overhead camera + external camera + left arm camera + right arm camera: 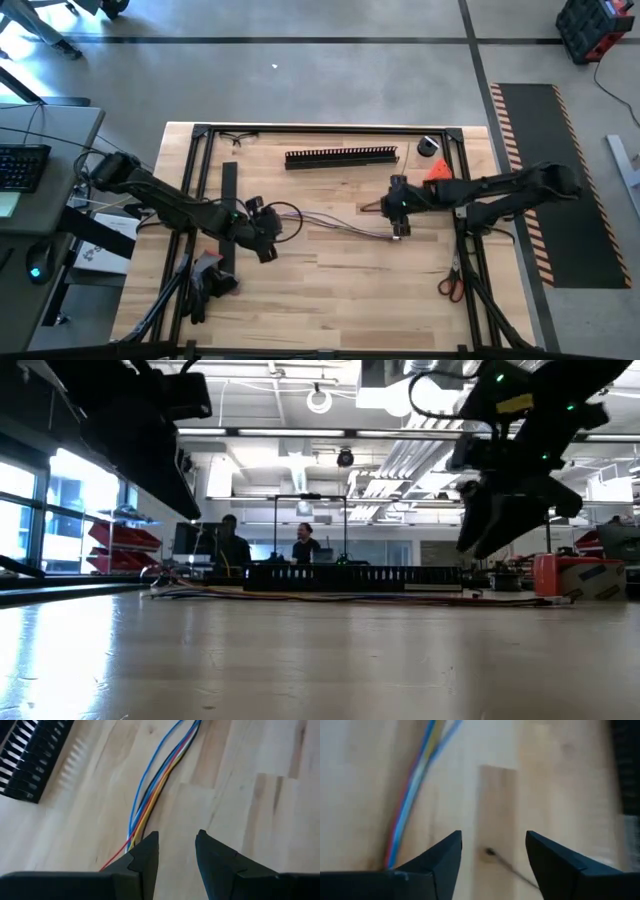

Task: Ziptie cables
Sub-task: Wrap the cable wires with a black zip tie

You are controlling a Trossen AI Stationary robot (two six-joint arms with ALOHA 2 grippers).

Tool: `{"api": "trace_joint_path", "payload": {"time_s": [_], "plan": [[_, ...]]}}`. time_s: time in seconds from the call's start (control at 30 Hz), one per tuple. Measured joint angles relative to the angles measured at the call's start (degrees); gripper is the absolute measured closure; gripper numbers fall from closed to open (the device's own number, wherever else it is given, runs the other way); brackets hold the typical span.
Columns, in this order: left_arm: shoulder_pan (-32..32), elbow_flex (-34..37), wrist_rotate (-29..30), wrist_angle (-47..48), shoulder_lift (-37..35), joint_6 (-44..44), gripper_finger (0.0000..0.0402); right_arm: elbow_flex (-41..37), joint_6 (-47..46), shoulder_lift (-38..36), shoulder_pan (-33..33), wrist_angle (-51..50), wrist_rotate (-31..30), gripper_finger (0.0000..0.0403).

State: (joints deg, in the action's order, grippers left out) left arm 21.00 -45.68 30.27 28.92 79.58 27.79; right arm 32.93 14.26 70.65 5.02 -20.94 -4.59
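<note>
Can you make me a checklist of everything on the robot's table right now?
Surface: pale wooden table top, black frame around it.
Job's things: loose bunch of thin coloured wires lying between the two arms; no zip tie seen on it.
Clutter: long black slotted strip; red-handled scissors.
Grippers: left gripper open, wires beside one finger; right gripper open, empty, wires off to one side.
Cables: wires run loose across the wood.
Surroundings: two people far behind the table.

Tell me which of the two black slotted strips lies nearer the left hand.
The strip lying lengthwise under the left arm, close beside the left hand. The other strip lies crosswise near the table's far edge.
</note>
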Motion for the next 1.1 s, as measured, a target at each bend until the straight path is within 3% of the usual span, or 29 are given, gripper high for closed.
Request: {"api": "trace_joint_path", "payload": {"time_s": [0.1,0.57,0.77,1.1], "plan": [[0.57,0.02,2.60,-0.13,1.92,0.00,0.0290,0.00,4.39,3.24,4.09,-0.23,5.72,0.0230],[0.78,4.10,1.55,-5.57,8.98,4.54,0.0290,0.39,21.41,15.23,7.74,2.16,8.96,0.0340],[0.78,4.18,1.59,-7.06,8.53,4.42,0.0290,0.28,21.99,15.21,7.71,2.39,8.21,0.0399],[0.78,4.18,1.54,-8.63,8.60,4.09,0.0290,4.73,14.05,6.85,7.43,3.68,6.43,0.0395]]}}
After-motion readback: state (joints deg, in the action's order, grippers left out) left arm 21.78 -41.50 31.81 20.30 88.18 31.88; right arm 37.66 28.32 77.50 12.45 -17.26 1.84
